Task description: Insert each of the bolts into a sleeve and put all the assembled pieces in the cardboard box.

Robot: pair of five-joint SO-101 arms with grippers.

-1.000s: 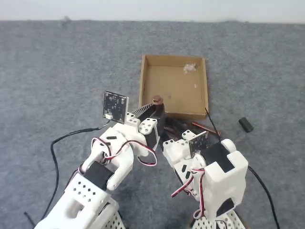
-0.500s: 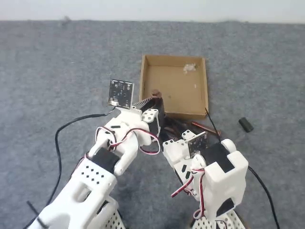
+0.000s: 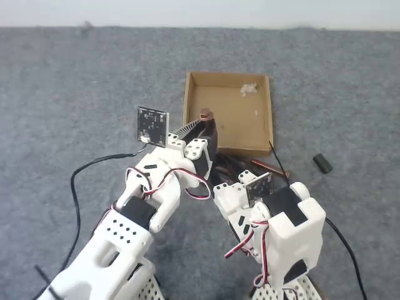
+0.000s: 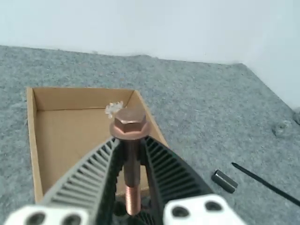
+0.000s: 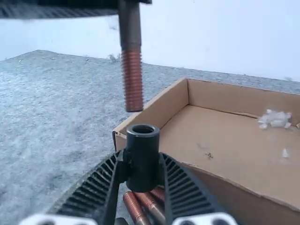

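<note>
My left gripper (image 4: pixel 129 143) is shut on a copper bolt (image 4: pixel 130 161), held upright with its hex head (image 3: pixel 205 114) on top, by the near left corner of the cardboard box (image 3: pixel 186 107). My right gripper (image 5: pixel 142 161) is shut on a black sleeve (image 5: pixel 142 152), bore facing up. The bolt's threaded end (image 5: pixel 132 79) hangs a short way above that bore, slightly to one side, not touching it. In the high view the right gripper lies under the arms near the box's front wall. Inside the box (image 5: pixel 220 140) there are only white scraps.
Several loose copper bolts (image 3: pixel 261 165) lie on the grey carpet before the box, also below the right gripper (image 5: pixel 143 204). A spare black sleeve (image 3: pixel 322 163) lies to the right, beside a thin black cable (image 4: pixel 262 180). The left arm's cable loops at the left.
The left arm has carried the bolt a little toward the box. The right arm has stayed still with the sleeve.
</note>
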